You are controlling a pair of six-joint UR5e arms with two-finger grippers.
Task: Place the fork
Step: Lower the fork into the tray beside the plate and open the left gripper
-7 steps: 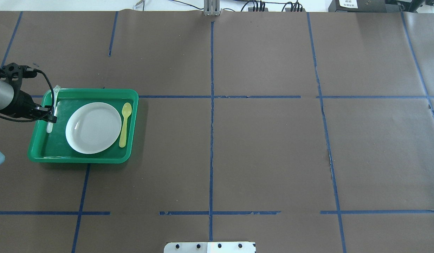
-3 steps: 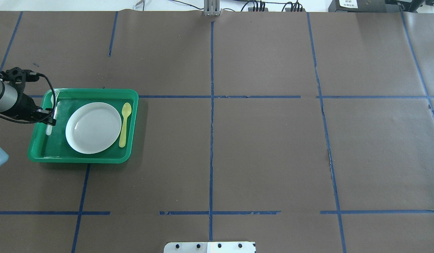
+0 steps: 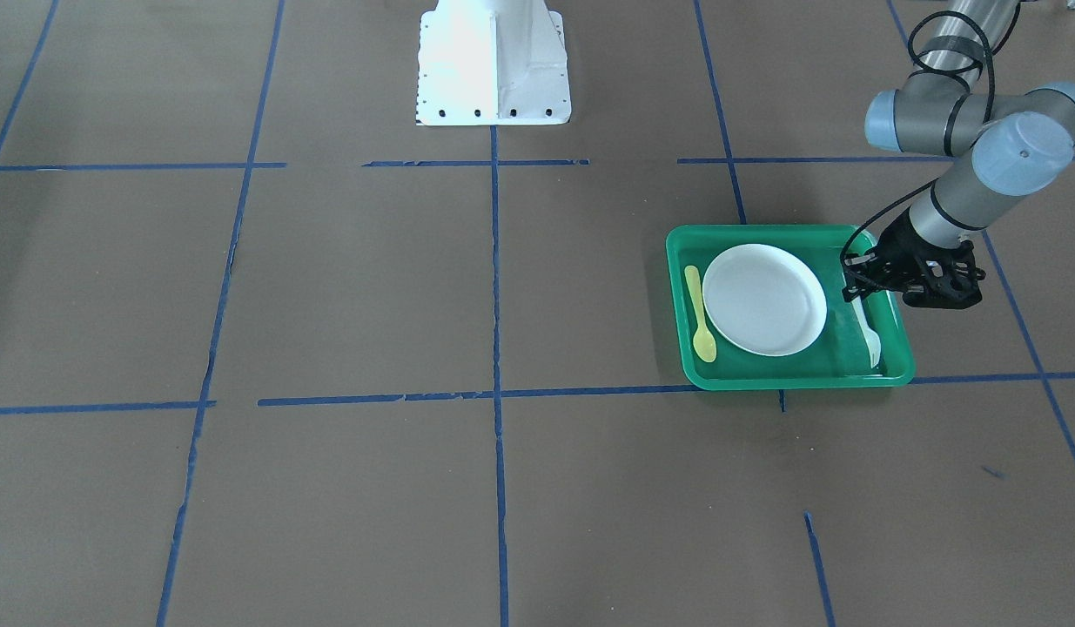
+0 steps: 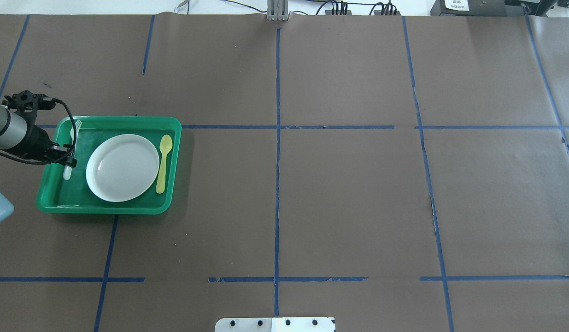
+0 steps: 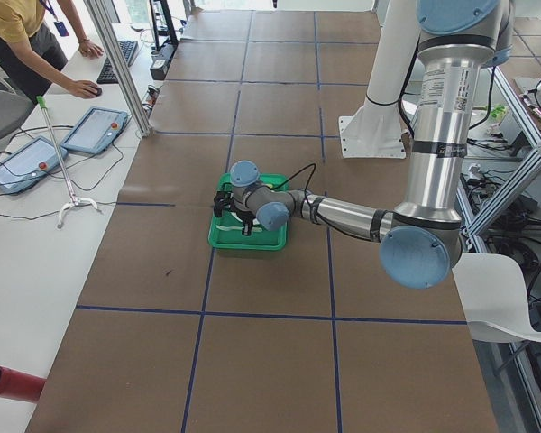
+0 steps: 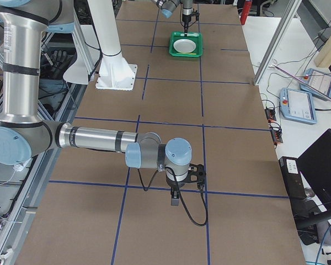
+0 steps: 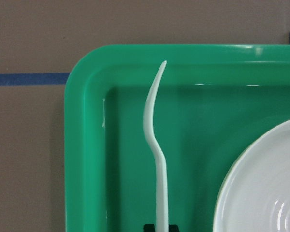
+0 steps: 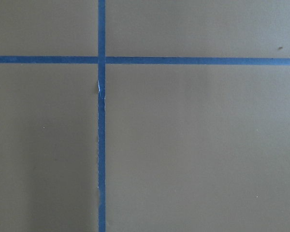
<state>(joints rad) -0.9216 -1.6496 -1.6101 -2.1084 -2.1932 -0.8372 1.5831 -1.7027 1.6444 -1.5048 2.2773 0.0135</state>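
Observation:
The slim pale fork (image 7: 154, 135) lies lengthwise in the strip of the green tray (image 4: 104, 206) between its left wall and the white plate (image 4: 122, 168); its tines point to the far rim. My left gripper (image 4: 72, 160) is shut on the fork's handle part, and the handle end (image 4: 67, 173) sticks out toward me. The front view shows the same gripper (image 3: 853, 287) over the fork (image 3: 871, 341). I cannot tell whether the fork rests on the tray floor. My right gripper (image 6: 175, 200) hangs over bare table far away; I cannot tell whether it is open or shut.
A yellow spoon (image 4: 163, 163) lies in the tray on the plate's right. The tray's rim (image 7: 82, 145) stands close to the fork's left. The white robot base (image 3: 492, 61) is at the table's middle edge. Blue tape lines cross the brown table.
My left gripper has drawn back a little toward the near side with the fork. The tines, which were over the tray's far rim, are now inside the tray.

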